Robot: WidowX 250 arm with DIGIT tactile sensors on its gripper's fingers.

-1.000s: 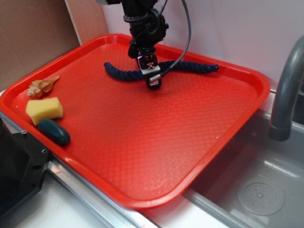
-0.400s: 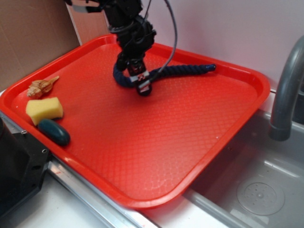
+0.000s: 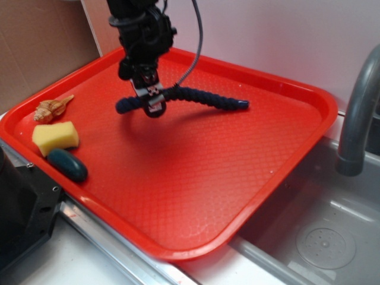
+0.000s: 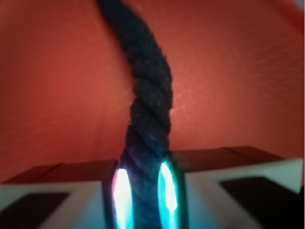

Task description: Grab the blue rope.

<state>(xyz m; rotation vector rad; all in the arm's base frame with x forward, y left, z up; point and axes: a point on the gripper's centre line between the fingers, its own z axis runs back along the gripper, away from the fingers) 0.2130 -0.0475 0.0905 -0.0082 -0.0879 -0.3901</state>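
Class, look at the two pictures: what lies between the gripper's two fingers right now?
The blue rope lies there, pinched between the gripper fingers; the wrist view shows this best. Behind it is only the red tray.

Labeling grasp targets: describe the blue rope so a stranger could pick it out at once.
Start at the red tray beside the sink. Across its far half runs the blue rope, pinched near its left end by the gripper, as the wrist view confirms. It is the only long, twisted cord; the shell, yellow sponge and smooth teal oval are compact and sit at the tray's left edge.
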